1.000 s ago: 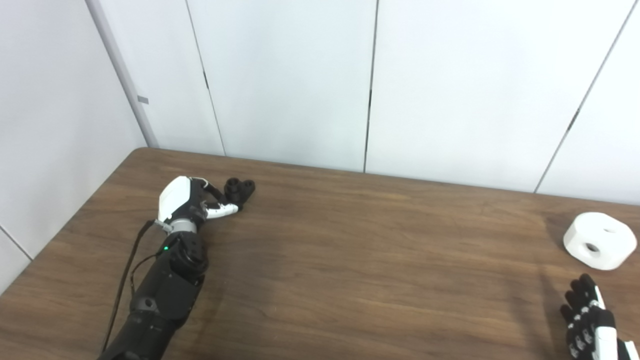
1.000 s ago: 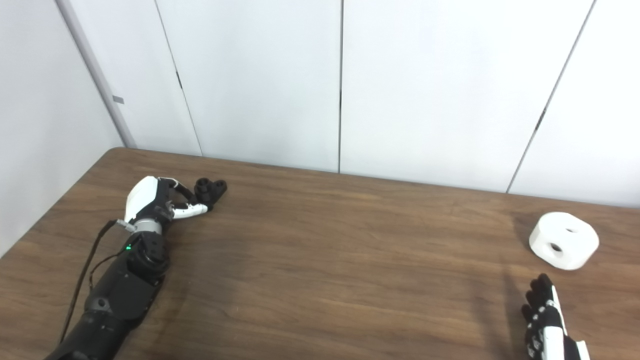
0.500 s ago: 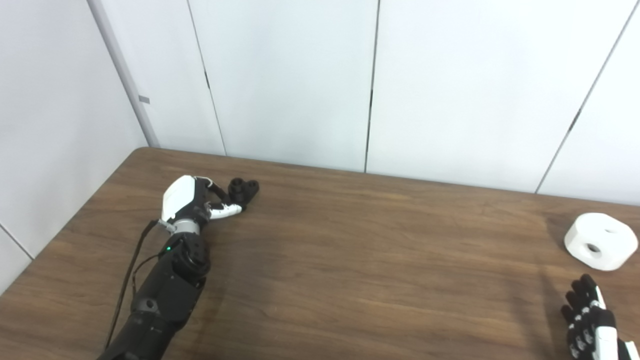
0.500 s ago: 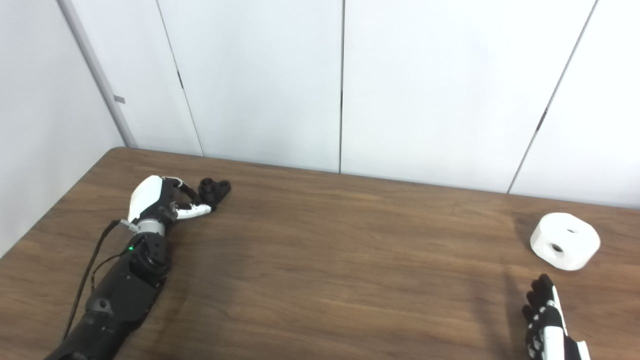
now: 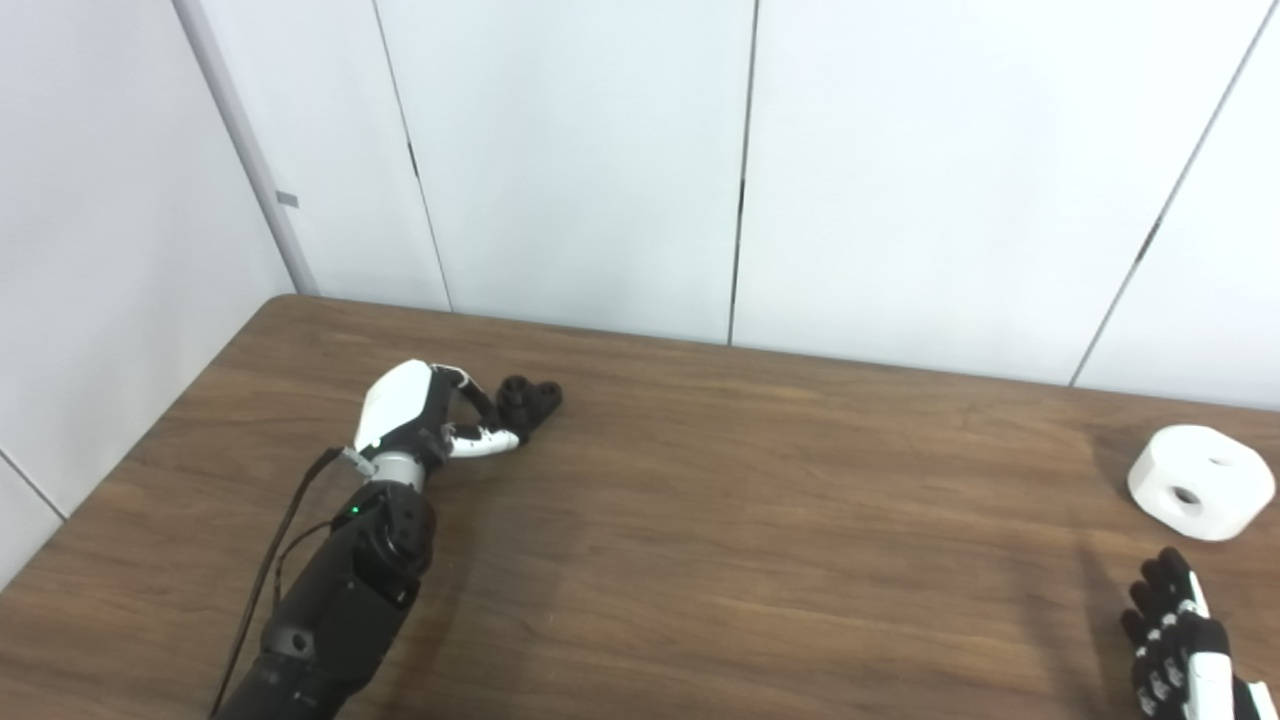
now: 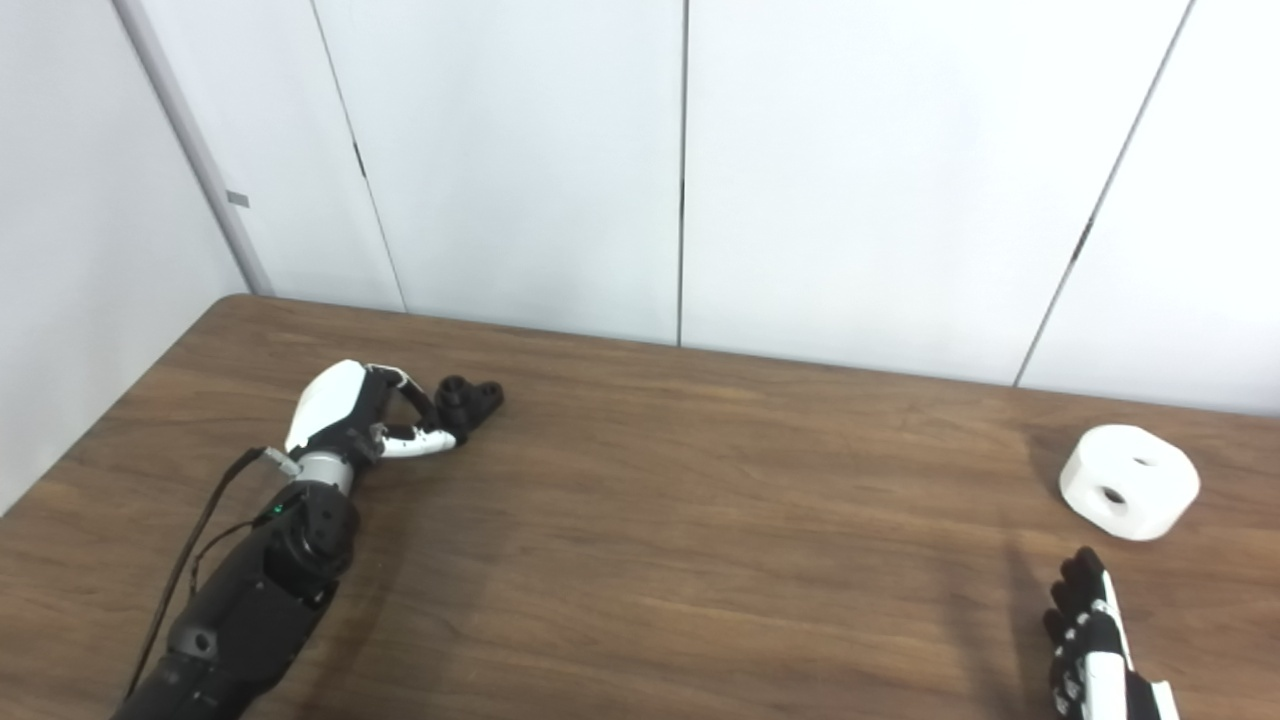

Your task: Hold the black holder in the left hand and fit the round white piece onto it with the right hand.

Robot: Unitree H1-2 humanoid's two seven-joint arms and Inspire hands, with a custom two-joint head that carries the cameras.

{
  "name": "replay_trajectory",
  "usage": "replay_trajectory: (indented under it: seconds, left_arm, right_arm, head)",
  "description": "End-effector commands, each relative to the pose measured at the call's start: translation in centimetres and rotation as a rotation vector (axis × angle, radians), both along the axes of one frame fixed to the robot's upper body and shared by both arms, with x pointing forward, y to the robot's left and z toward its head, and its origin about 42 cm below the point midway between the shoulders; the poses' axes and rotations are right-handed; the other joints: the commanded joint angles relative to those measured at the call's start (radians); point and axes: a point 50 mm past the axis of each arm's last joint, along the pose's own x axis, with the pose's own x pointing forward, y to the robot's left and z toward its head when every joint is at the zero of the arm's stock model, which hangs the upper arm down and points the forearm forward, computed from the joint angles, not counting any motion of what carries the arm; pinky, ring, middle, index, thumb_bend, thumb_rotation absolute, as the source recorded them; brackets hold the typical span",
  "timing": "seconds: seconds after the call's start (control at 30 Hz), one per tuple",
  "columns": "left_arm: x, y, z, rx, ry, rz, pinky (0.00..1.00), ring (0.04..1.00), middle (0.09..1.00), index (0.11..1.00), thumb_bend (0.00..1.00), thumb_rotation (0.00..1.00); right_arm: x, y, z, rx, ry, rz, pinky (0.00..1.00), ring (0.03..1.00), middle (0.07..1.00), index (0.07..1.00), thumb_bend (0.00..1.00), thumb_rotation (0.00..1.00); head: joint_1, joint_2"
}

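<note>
White wall panels fill the upper half of the frame, and below them a dark wooden table [image 5: 700, 520] takes the whole lower half; it carries only the two parts and the two hands.

At the left of the frame, a little below the middle height, the left hand [image 5: 430, 425] is closed around the black holder [image 5: 530, 398]; the fingers curl over one end of it and the thumb lies under, so the other end, with two round sockets, sticks out free toward the right. I judge this is on purpose, because the free end is where the white part must go; whether the holder is lifted or rests on the wood, I cannot tell.

At the far right edge, below the middle height, the round white piece [image 5: 1200, 482] lies flat on the table, one hole facing the camera and one on top; nothing touches it.

In the lower right corner the right hand [image 6: 1090, 640] shows only partly; its fingers are stretched and apart, holding nothing, and they point up toward the white piece, near it but not in contact. It seems to wait there for its own grasp; the two parts are well apart, so the fitting is not yet begun.
</note>
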Motion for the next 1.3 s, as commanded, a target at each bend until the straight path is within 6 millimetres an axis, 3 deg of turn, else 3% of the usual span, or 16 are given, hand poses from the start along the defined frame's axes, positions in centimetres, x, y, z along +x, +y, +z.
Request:
replay_trajectory:
  seconds: [0.0, 0.2, 0.4, 0.47, 0.6, 0.93, 1.27]
  left_arm:
    - [0.1, -0.8, 1.6, 0.015, -0.042, -0.051, 0.92, 0.902, 0.786, 0.487, 0.52, 0.04]
    - [-1.6, -2.5, 1.6, -0.007, -0.045, -0.137, 0.85, 0.89, 0.791, 0.487, 0.52, 0.04]
    - [-3.6, -4.7, 1.5, 0.027, -0.079, -0.234, 0.88, 0.875, 0.786, 0.487, 0.52, 0.04]
    - [-4.3, -5.4, 1.6, 0.043, -0.099, -0.275, 0.95, 0.871, 0.783, 0.486, 0.52, 0.04]
    - [-5.6, -6.7, 1.7, 0.086, -0.127, -0.348, 0.99, 0.875, 0.782, 0.486, 0.52, 0.04]
    - [-8.9, -10.1, 1.5, 0.187, -0.145, -0.496, 1.0, 0.886, 0.784, 0.486, 0.52, 0.05]
    - [-12.0, -12.6, 1.1, 0.178, -0.13, -0.586, 0.99, 0.884, 0.777, 0.486, 0.52, 0.05]
  right_arm:
    - [0.1, 0.6, 0.1, 0.006, -0.024, 0.003, 1.0, 1.0, 0.996, 1.0, 0.49, 1.0]
    - [0.2, 0.7, -0.1, 0.008, -0.026, 0.004, 1.0, 1.0, 0.996, 1.0, 0.51, 1.0]
    - [0.3, 0.9, -0.1, -0.002, -0.03, 0.003, 1.0, 0.993, 0.991, 1.0, 0.49, 1.0]
    - [0.3, 1.0, -0.2, 0.004, -0.03, 0.0, 1.0, 0.992, 0.991, 1.0, 0.49, 1.0]
    - [0.4, 1.2, -0.2, 0.005, -0.028, -0.003, 1.0, 0.988, 0.987, 1.0, 0.49, 1.0]
    - [0.3, 1.8, -0.2, 0.002, -0.019, -0.008, 1.0, 0.986, 0.985, 1.0, 0.51, 1.0]
    - [0.2, 2.7, 0.5, 0.007, -0.017, -0.014, 1.0, 0.982, 0.975, 1.0, 0.54, 1.0]
  head:
    - [-0.003, 0.001]
    - [-0.021, 0.006]
    - [-0.05, 0.015]
    - [-0.055, 0.017]
    - [-0.081, 0.026]
    - [-0.127, 0.05]
    - [-0.181, 0.082]
